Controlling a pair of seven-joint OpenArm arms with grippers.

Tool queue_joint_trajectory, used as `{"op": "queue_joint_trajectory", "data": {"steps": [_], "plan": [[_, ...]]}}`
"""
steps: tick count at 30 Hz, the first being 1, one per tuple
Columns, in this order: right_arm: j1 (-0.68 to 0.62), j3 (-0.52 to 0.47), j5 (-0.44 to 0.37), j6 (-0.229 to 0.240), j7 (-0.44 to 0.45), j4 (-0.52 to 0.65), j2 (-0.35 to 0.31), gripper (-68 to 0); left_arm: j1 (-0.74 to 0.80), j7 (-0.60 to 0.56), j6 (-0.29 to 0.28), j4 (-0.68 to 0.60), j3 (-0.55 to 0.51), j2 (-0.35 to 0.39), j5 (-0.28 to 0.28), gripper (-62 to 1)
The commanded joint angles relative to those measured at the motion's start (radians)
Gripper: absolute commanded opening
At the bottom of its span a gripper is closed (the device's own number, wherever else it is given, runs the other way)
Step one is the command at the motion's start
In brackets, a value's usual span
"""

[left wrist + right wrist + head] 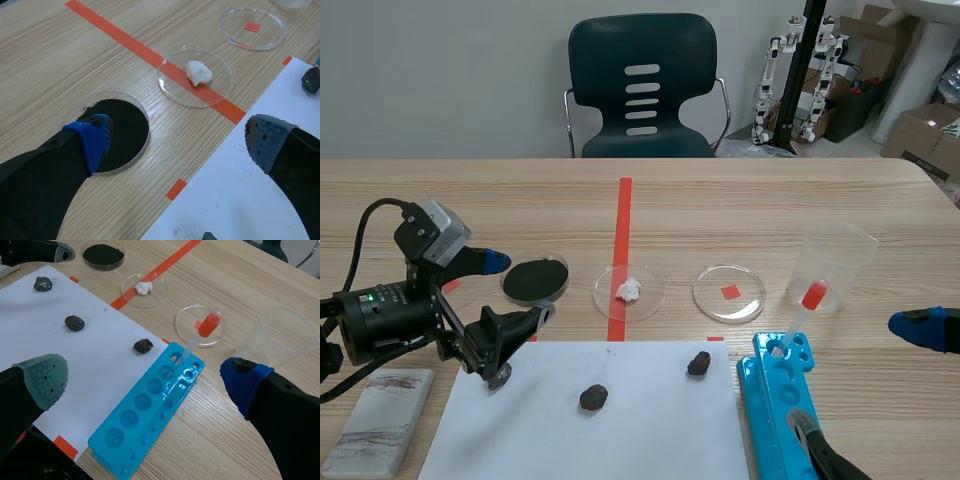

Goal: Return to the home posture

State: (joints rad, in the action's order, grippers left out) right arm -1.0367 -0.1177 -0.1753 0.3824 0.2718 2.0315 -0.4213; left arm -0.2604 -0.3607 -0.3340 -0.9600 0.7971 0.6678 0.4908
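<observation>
My left gripper (515, 292) is open low over the table's left side, empty, between a dish of black powder (535, 280) and the white paper (590, 420). In the left wrist view the left gripper (177, 142) has its blue pad over the black dish (125, 130) and its grey pad over the paper (250, 200). At the right edge my right gripper (865, 385) also stands open, holding nothing. In the right wrist view the right gripper (145, 380) straddles a blue tube rack (145, 410) from above.
A dropper with a red bulb (800, 315) leans in the rack (775, 400). Behind it stand a clear cup (835, 268), a dish with a red square (729, 293) and a dish with a white lump (628, 290). Dark rocks (593, 398) (698, 363) lie on the paper. A stone slab (375, 420) sits front left.
</observation>
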Motion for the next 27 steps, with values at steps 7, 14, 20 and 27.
{"op": "queue_joint_trajectory", "data": {"steps": [7,14,20,27], "plan": [[0.009,-0.006,-0.011,0.001,0.011,0.005,0.0,-2.9,-0.008,-0.016,-0.002,-0.017,-0.008,-0.005,0.007,-5.4],[0.009,-0.006,-0.011,0.001,0.011,0.005,0.0,-2.9,-0.008,-0.016,-0.001,-0.017,-0.008,-0.005,0.007,-5.4],[0.009,-0.006,-0.011,0.001,0.011,0.005,0.0,-2.9,-0.008,-0.016,0.007,-0.035,-0.008,-0.005,0.043,-5.4],[0.009,-0.006,-0.011,0.001,0.011,0.005,0.0,-2.9,0.038,-0.018,0.062,-0.173,-0.022,0.034,0.052,-5.3]]}}
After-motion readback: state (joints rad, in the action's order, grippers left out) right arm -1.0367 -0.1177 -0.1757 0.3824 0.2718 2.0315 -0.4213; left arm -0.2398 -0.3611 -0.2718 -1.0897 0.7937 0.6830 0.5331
